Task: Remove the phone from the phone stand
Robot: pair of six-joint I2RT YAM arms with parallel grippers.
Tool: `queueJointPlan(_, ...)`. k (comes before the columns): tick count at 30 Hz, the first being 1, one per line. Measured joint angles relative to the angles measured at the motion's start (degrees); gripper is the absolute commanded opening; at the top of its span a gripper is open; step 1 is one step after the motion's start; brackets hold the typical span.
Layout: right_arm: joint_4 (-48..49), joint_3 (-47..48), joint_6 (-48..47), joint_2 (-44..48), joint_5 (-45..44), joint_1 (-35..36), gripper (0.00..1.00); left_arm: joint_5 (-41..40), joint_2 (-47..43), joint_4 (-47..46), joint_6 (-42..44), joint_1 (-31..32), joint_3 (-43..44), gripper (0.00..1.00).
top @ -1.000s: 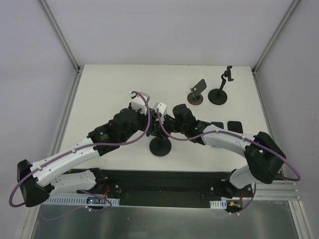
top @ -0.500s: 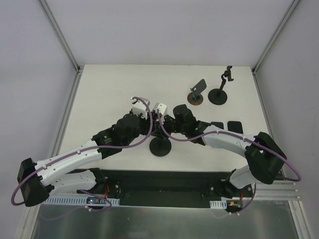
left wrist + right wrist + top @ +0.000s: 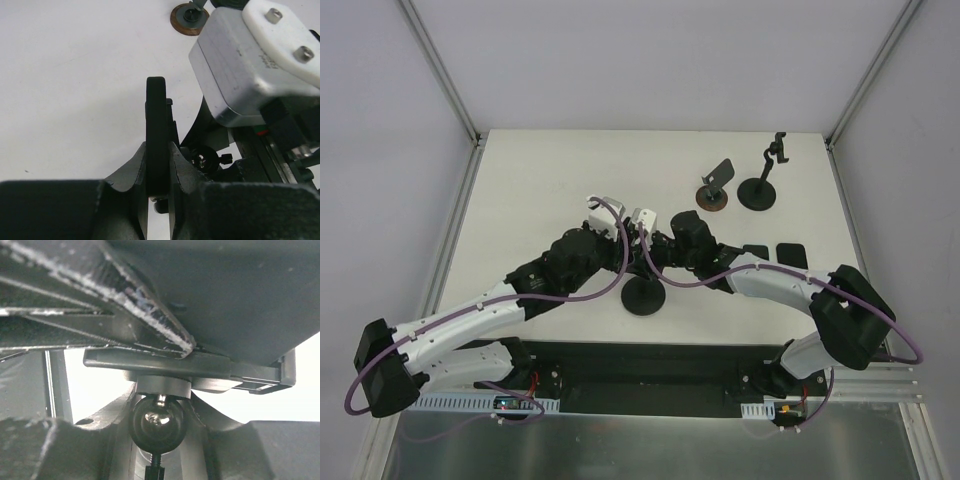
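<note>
The phone (image 3: 157,130) is a thin black slab seen edge-on in the left wrist view, upright in its stand. My left gripper (image 3: 159,175) is shut on its lower edge, one finger on each face. The phone stand has a round black base (image 3: 642,296) near the table's middle front. In the right wrist view my right gripper (image 3: 159,417) is shut on the stand's black ball joint (image 3: 157,424), just below the stand's clamp plate (image 3: 165,367). In the top view both grippers, left (image 3: 625,256) and right (image 3: 647,260), meet above the base and hide the phone.
A small stand with a brown round base (image 3: 715,188) and a taller black stand (image 3: 761,183) are at the back right. Two black pads (image 3: 756,251) (image 3: 791,254) lie just behind the right forearm. The right arm's silver wrist housing (image 3: 240,65) is close beside the phone.
My left arm has moved down a little, and its gripper has shut on the phone beside the right gripper. The right arm has hardly moved.
</note>
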State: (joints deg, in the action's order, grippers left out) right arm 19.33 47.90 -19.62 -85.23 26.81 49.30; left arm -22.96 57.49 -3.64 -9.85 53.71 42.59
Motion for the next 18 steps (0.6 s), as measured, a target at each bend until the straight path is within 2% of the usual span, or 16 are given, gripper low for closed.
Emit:
queueJointPlan(7,0.2,0.0,-1.7,0.0,0.7,0.3,0.01,11.9,-0.5,0.2,3.6,-7.2,0.0,0.00)
queueJointPlan(14,0.6,-0.4,-1.9,0.0,0.8,0.2,0.01,18.3,-0.7,0.3,5.6,-10.3,0.2,0.00)
queueJointPlan(18,2.0,-1.6,-1.9,0.7,4.1,-1.2,0.01,21.9,-1.6,1.8,6.2,-11.8,0.2,0.00)
